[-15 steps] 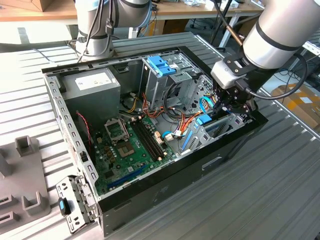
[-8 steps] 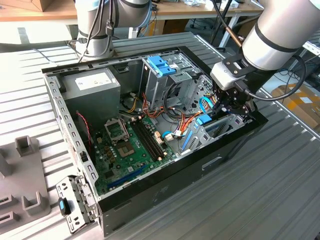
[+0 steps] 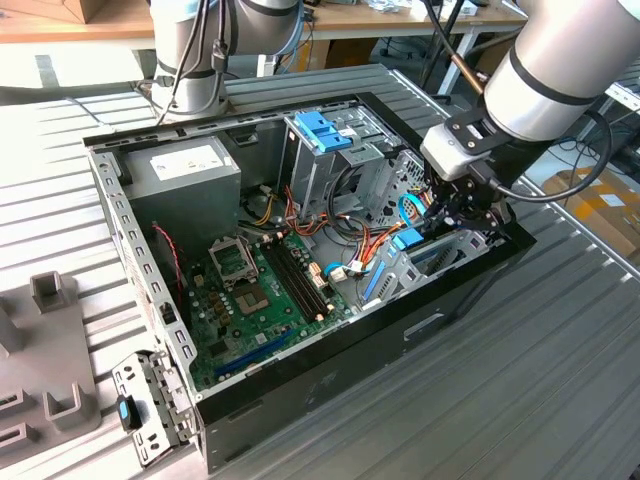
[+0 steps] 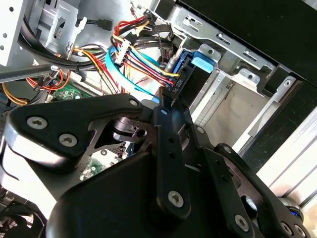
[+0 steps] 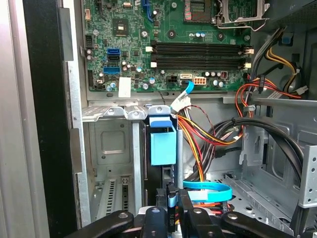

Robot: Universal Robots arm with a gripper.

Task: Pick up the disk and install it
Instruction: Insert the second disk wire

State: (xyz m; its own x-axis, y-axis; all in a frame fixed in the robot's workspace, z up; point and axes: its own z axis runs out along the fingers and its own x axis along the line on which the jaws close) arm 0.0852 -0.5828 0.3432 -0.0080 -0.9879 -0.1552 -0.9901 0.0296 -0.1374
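1. Currently, I am working as the black two-fingered gripper (image 3: 455,222) (image 5: 171,212) (image 4: 159,113) on the end of the grey robot arm (image 3: 545,70), and I am reaching down into the open black metal computer case (image 3: 330,385) at its end on the exterior view's right.
2. My jaws are still part open around a narrow blue-and-black edge. In the first wrist view this edge is lining up with the disk (image 5: 162,145) (image 3: 408,238) (image 4: 202,59), so I am reading it as part of the disk.
3. That disk is showing edge-on as a light blue plastic rail over a thin dark body. It is standing upright in the grey sheet-metal drive bay (image 5: 111,148) just inside the case wall.
4. A bundle of red, yellow and orange wires (image 5: 210,134) (image 4: 143,59) is running just beside the disk, and a flat light blue ribbon cable (image 5: 208,191) is looping near my fingertips.
5. A green motherboard (image 3: 250,290) (image 5: 163,34) is lying on the case floor beyond the bay, well apart from me.
6. A grey power supply box with a white label (image 3: 185,172) is sitting in the far corner of the case, towards the exterior view's left.
7. A bare blue plastic bracket (image 3: 322,130) is resting on top of the upper metal drive cage.
8. The case is lying on a ribbed grey metal table (image 3: 530,390).
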